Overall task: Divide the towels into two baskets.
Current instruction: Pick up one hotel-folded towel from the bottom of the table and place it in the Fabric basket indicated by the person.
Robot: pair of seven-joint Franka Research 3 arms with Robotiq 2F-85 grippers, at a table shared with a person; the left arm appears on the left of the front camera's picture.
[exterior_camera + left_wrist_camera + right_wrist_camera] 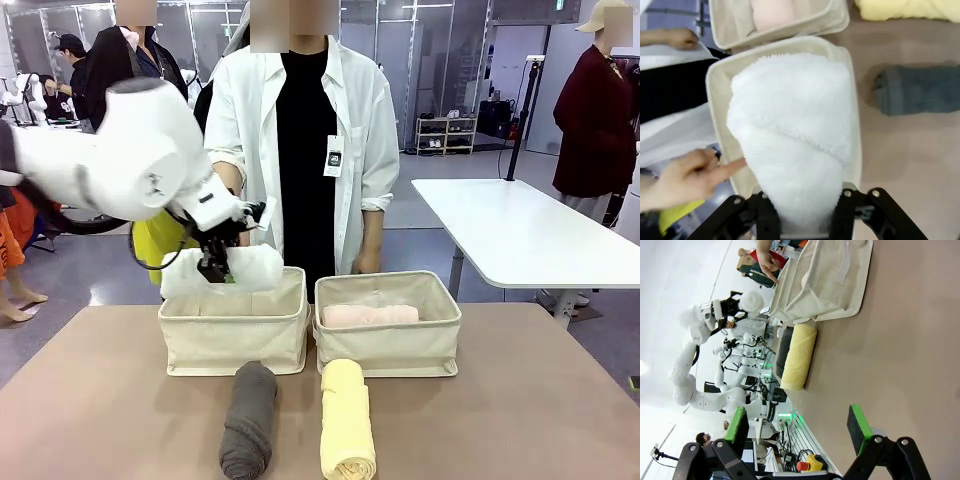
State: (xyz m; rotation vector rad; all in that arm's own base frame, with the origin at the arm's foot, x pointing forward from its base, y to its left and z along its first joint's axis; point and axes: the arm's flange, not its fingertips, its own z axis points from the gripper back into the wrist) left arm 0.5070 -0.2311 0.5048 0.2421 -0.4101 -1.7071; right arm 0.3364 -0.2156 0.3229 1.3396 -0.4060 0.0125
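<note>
Grey towel (pixel 248 420), yellow towel (pixel 347 432) lower centre; two baskets (pixel 232 350) behind, pink towel (pixel 368 316) inside one; left gripper (pixel 215 270) clutches white towel (pixel 262 268); right gripper (pixel 798 426) released.

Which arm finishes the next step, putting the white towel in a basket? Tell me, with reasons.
Left. The left gripper is shut on the white towel, over the left basket. The right gripper hangs open over bare table, apart from the yellow towel.

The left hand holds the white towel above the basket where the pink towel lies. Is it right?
No. In the front view the left hand holds the white towel above the left basket; the pink towel lies in the right basket.
</note>
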